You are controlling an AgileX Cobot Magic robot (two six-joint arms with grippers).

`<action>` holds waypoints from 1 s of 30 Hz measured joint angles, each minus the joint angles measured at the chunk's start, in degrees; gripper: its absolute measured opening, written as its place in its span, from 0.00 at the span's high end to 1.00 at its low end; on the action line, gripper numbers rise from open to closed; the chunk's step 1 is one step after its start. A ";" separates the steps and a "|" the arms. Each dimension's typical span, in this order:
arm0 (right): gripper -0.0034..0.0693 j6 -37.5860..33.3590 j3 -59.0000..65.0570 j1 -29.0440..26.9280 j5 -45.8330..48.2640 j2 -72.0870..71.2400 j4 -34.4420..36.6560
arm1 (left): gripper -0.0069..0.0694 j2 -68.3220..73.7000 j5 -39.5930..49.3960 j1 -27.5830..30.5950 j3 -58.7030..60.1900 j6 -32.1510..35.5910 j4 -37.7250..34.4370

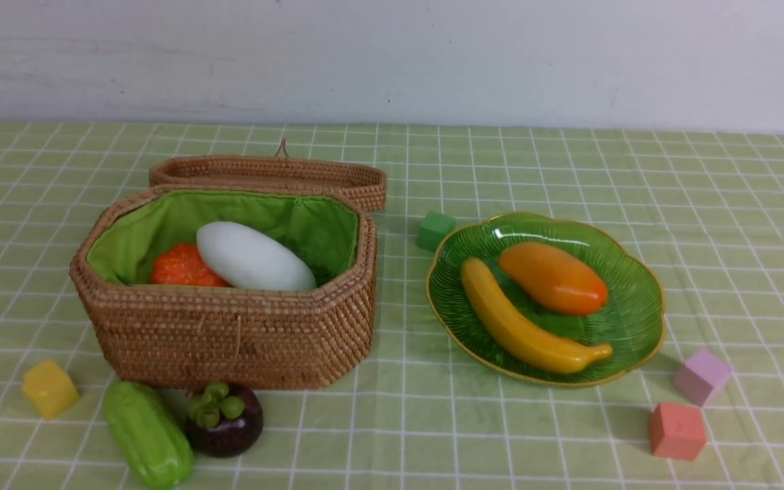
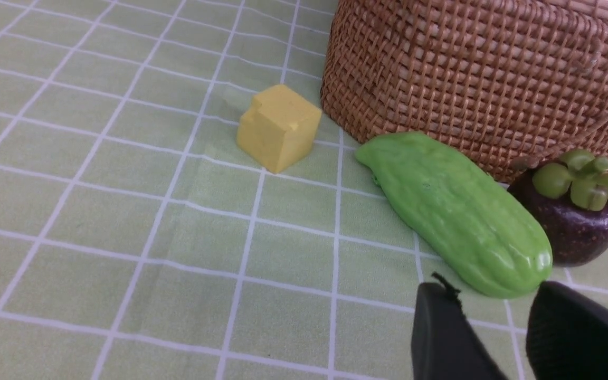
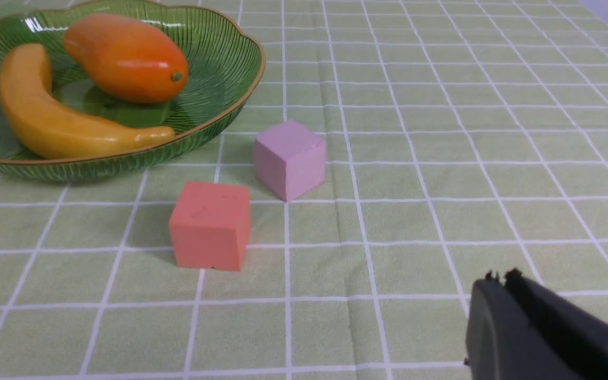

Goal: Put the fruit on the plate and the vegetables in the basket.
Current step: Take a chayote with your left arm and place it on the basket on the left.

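The yellow banana (image 1: pixel 528 327) and the orange mango-like fruit (image 1: pixel 554 278) lie on the green glass plate (image 1: pixel 637 320). In the woven basket (image 1: pixel 229 333) rest the white oblong vegetable (image 1: pixel 252 258) and the orange pumpkin (image 1: pixel 181 267). The green cucumber (image 1: pixel 147 434) and the dark purple mangosteen (image 1: pixel 225 418) sit on the cloth just in front of the basket, touching each other. My left gripper (image 2: pixel 488 305) is open and empty, its tips just short of the cucumber's (image 2: pixel 457 211) near end, with the mangosteen (image 2: pixel 573 221) beside it. My right gripper (image 3: pixel 500 281) is shut and empty over bare cloth, well away from the plate (image 3: pixel 219 113).
The basket lid (image 1: pixel 276 173) lies behind the basket. A yellow cube (image 1: pixel 50 388) sits left of the cucumber, a green cube (image 1: pixel 435 230) behind the plate, and a lilac cube (image 1: pixel 701 376) and a coral cube (image 1: pixel 676 430) right of it. Neither arm shows in the front view.
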 joint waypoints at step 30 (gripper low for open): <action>0.89 0.00 0.00 0.00 0.00 0.00 0.00 | 0.60 0.00 -13.29 0.00 0.00 -7.88 -9.20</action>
